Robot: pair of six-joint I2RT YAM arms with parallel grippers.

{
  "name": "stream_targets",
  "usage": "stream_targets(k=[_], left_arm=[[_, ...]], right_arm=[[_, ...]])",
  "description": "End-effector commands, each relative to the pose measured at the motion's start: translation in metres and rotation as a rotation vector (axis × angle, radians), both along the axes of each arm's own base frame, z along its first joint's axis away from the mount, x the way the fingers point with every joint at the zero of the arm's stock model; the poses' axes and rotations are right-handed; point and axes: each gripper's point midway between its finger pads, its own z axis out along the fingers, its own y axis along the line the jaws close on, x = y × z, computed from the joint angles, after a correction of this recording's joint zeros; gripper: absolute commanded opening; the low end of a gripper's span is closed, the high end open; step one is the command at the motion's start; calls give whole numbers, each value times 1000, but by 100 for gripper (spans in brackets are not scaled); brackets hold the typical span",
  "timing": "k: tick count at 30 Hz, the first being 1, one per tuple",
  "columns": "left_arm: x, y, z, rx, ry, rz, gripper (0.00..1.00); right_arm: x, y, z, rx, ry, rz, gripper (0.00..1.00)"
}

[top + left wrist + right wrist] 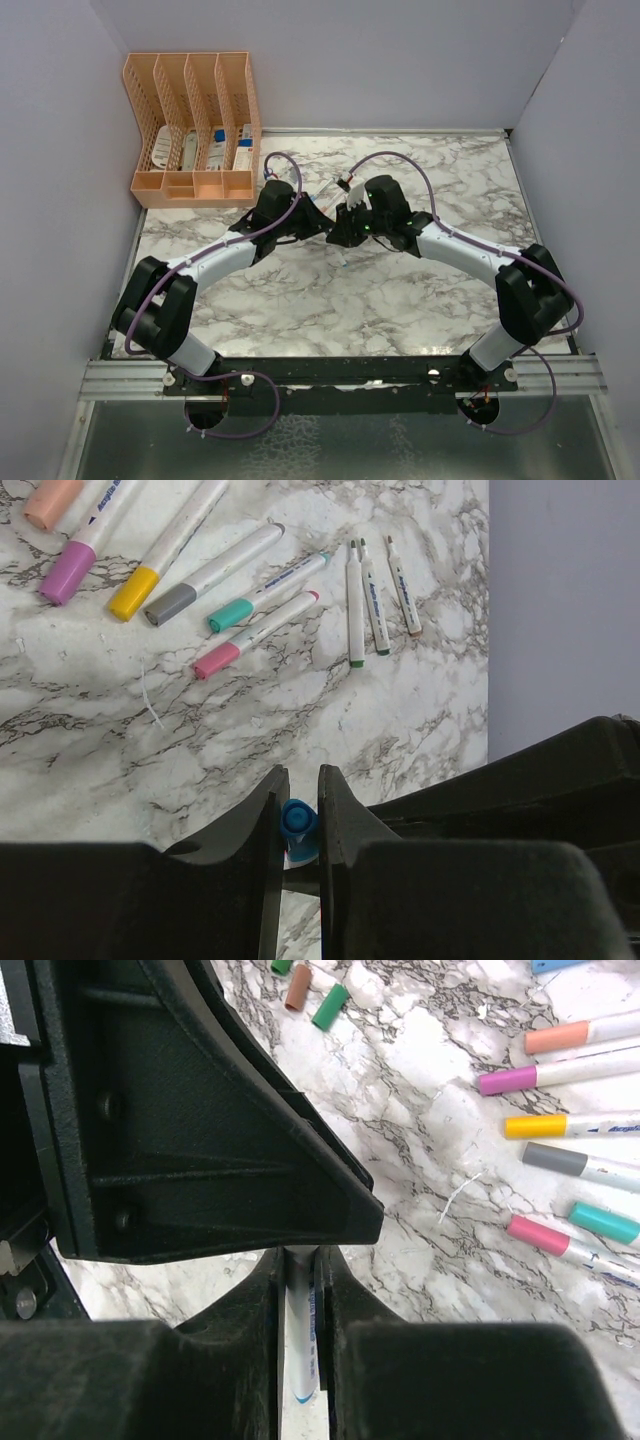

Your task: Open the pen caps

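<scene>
Blue cap coming off a pen, mid-table where the two arms meet.

The left gripper is clenched on the blue cap, and the right gripper grasps the white pen by its barrel. My advice is to pull straight along the pen's length with both grips kept firm and no sideways bending. Lying on the marble table are seven capped pens, three bare pens and three loose caps, two green and one brown.
</scene>
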Motion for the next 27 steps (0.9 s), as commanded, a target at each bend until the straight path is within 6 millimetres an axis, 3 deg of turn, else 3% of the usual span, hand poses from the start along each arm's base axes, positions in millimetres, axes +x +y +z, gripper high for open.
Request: stream_targets(k=[1, 4, 9, 15, 19, 22, 27], left_arm=[[6, -13, 41, -130, -92, 1, 0], [6, -14, 44, -141, -94, 0, 0], [4, -15, 49, -164, -94, -2, 0], [3, -12, 47, -161, -93, 10, 0], [7, -7, 44, -141, -97, 42, 0], [20, 5, 44, -107, -114, 86, 0], [68, 48, 48, -12, -162, 164, 0]], right_arm=[[0, 18, 16, 63, -20, 40, 16], [0, 19, 13, 64, -10, 36, 27], [1, 20, 12, 73, -3, 34, 28], [0, 20, 15, 79, -8, 29, 4], [-2, 15, 13, 62, -8, 28, 1], [-11, 9, 7, 40, 9, 34, 1], [-34, -11, -9, 1, 44, 39, 1]])
